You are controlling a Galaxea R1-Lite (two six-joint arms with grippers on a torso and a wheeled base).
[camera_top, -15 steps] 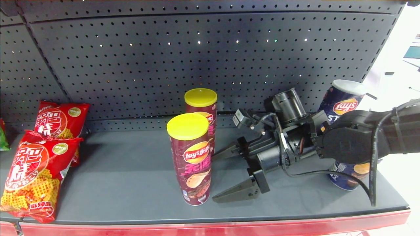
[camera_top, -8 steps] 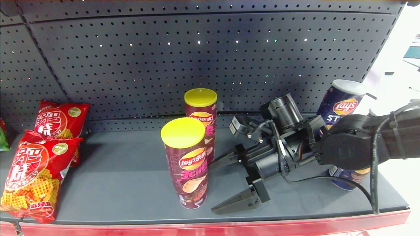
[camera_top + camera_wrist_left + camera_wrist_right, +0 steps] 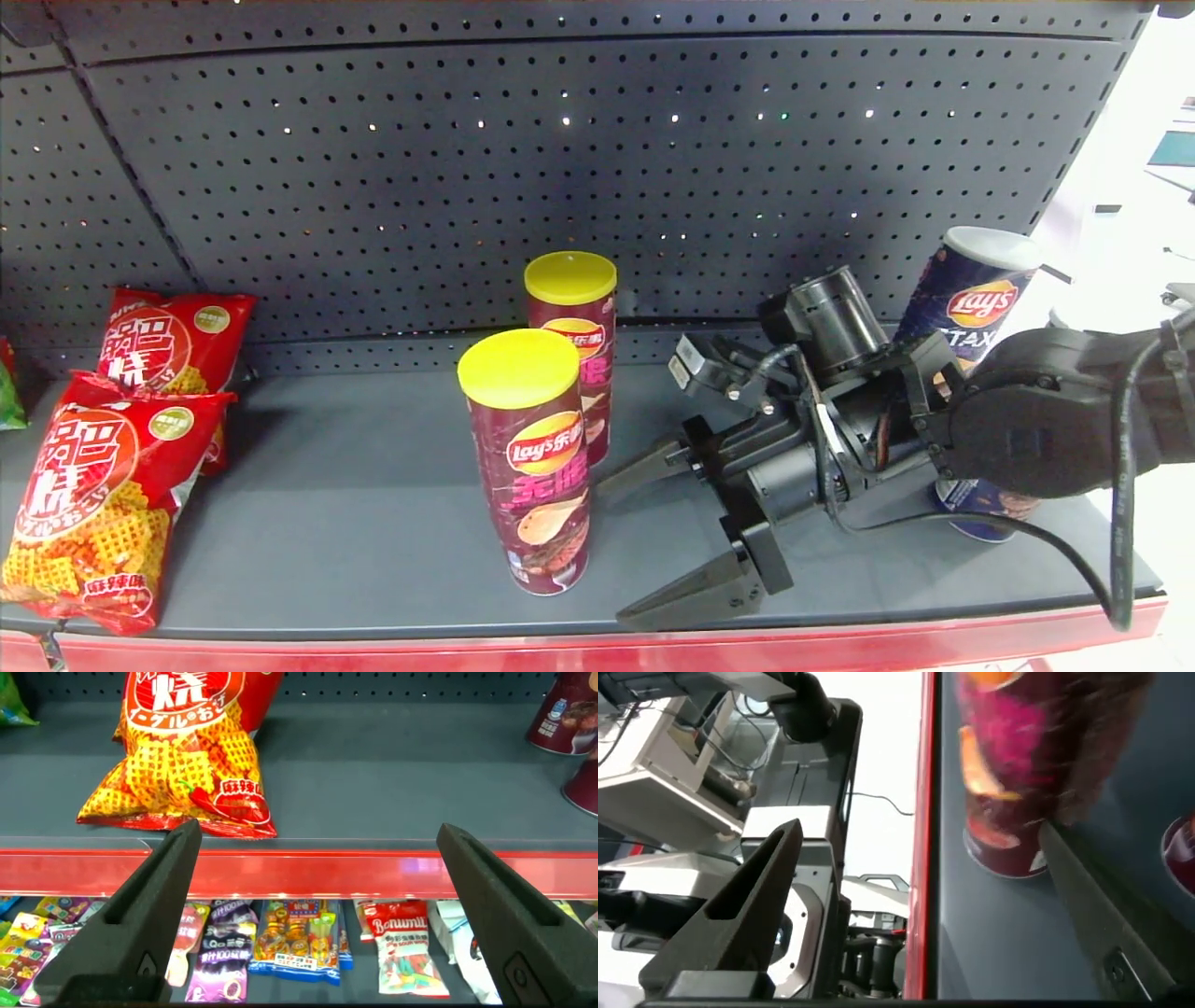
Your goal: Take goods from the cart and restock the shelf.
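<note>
Maroon chip can (image 3: 534, 462), yellow-lidded, stands upright on the shelf (image 3: 373, 504) just beside the spread right pincer (image 3: 613, 553).

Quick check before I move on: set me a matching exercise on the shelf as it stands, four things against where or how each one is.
Things:
1. front maroon can
2. blue can
3. front red snack bag
4. right gripper

Places or states:
A. left end of the shelf, at its front edge
B. right end, upright, partly hidden by the right arm
C. open, holding nothing, beside the front maroon can
D. mid-shelf, upright, in front of the rear maroon can

Pairs: 1-D, 2-B, 3-A, 4-C.
</note>
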